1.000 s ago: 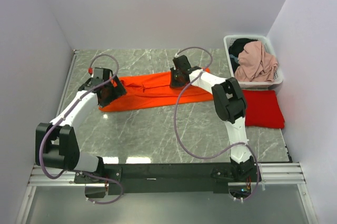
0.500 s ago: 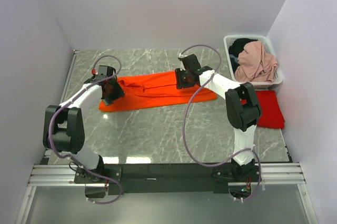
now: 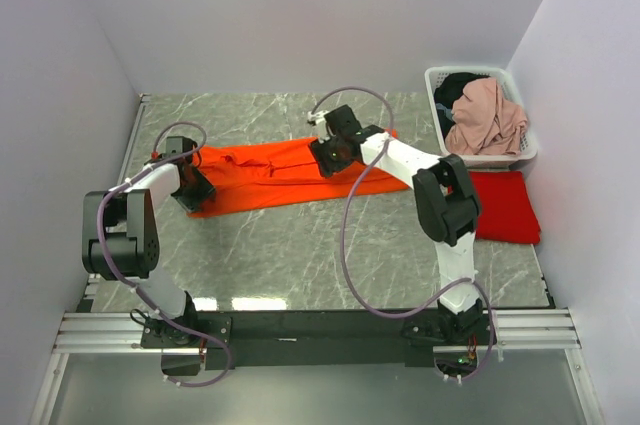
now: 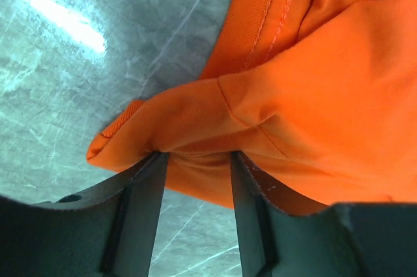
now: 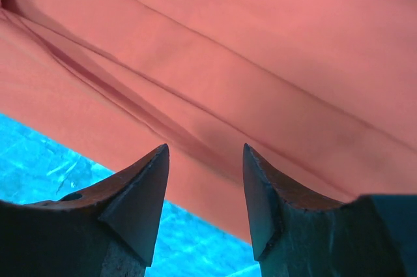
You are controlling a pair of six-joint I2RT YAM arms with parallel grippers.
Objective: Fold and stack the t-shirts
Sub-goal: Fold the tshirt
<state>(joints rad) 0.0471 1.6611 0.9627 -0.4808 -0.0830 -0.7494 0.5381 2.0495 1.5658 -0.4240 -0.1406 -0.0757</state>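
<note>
The orange t-shirt (image 3: 270,170) lies as a long folded strip across the middle of the table. My left gripper (image 3: 192,188) sits at the strip's left end. In the left wrist view its fingers (image 4: 146,182) stand apart at a bunched fold of the orange t-shirt (image 4: 326,107), so the left gripper (image 4: 199,156) is partly open. My right gripper (image 3: 328,153) hovers over the strip's upper edge near the middle. Seen from the right wrist, the right gripper (image 5: 205,150) is open just above the smooth orange cloth (image 5: 228,49), holding nothing. The red t-shirt (image 3: 505,207) rests folded at the right.
A white laundry basket (image 3: 470,69) with pink and dark clothes stands at the back right, just behind the red t-shirt. Walls close in the table on the left, back and right. Bare grey marble table (image 3: 300,255) spreads in front of the orange strip.
The left gripper slid left to the strip's end and partly closed its fingers at the cloth. The right gripper opened and shifted slightly left along the strip.
</note>
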